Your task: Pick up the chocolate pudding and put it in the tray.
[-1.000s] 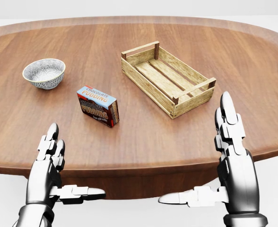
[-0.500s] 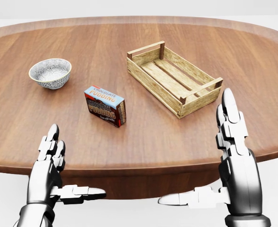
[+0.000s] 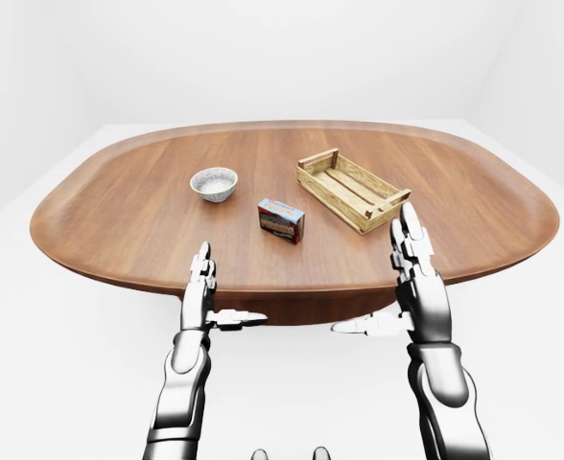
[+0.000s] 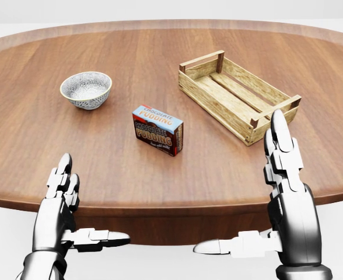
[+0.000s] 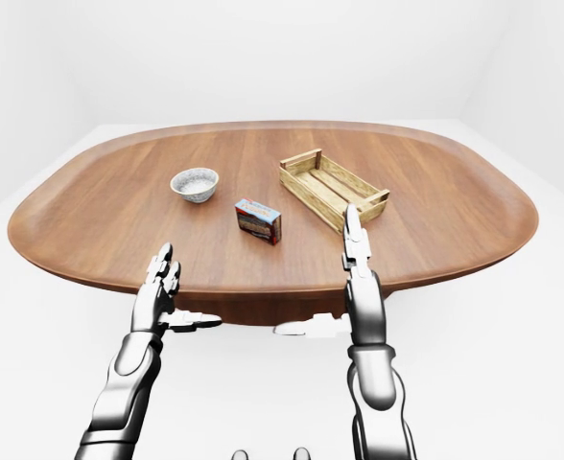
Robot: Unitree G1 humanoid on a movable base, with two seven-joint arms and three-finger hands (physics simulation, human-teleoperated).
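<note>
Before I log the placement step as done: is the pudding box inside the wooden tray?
No, the pudding box stands on the bare table, apart from the empty wooden tray.

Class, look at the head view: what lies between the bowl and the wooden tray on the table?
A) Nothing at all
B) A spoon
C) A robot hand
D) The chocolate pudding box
D: the chocolate pudding box stands on the table, with the bowl to its left and the wooden tray to its right.
</note>
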